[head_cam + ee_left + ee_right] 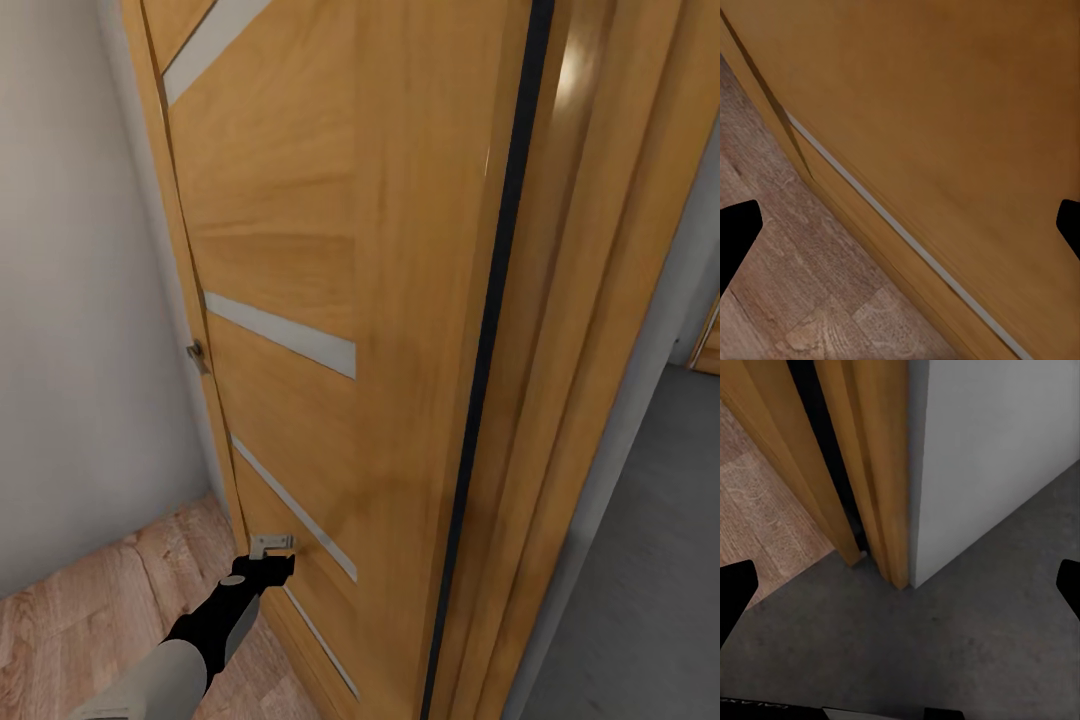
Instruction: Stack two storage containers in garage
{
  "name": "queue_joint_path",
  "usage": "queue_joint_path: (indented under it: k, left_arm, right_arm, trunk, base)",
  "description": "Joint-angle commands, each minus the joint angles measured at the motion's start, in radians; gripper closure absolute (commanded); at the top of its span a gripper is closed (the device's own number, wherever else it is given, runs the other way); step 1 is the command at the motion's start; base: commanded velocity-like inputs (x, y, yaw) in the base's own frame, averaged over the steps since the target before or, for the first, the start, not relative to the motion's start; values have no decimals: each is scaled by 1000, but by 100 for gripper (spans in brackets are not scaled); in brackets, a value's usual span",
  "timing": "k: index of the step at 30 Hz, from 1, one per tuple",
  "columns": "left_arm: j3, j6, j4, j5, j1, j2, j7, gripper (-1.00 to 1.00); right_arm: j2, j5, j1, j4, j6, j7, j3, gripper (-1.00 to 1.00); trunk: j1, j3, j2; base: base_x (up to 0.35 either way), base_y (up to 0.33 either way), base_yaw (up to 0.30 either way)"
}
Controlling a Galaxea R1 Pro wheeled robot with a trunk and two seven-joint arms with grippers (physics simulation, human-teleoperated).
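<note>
While the left hand (262,570) hovers open and empty beside the wooden door (340,300), the right hand (900,585) spreads open, empty, over grey floor (967,645).

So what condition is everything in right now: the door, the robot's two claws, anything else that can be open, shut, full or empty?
Wooden door: swung open, standing edge-on beside its frame.
Door hinge: none showing, only a dark gap between the door's edge and the frame.
Left gripper: open and empty, close to the door's lower part, above the wood plank floor.
Right gripper: open and empty, over the grey concrete floor at the door frame.
</note>
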Motion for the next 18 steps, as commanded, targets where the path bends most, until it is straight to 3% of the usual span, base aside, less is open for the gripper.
queue_joint_path:
  k: [1, 14, 18]
  left_arm:
    - [5, 6, -4, -2, -16, -46, -8, -100]
    - [6, 6, -3, -2, -16, -46, -8, -100]
    - [5, 6, -3, -2, -16, -46, -8, -100]
  right_arm:
    - [0, 1, -1, 1, -4, 1, 0, -100]
    - [0, 1, -1, 1, -3, 1, 0, -100]
    - [0, 1, -1, 1, -3, 1, 0, -100]
  trunk:
    - [0, -1, 0]
    - [0, -1, 0]
    - [0, 0, 0]
  base:
    - [0, 0, 0]
    - [0, 0, 0]
    - [0, 0, -137]
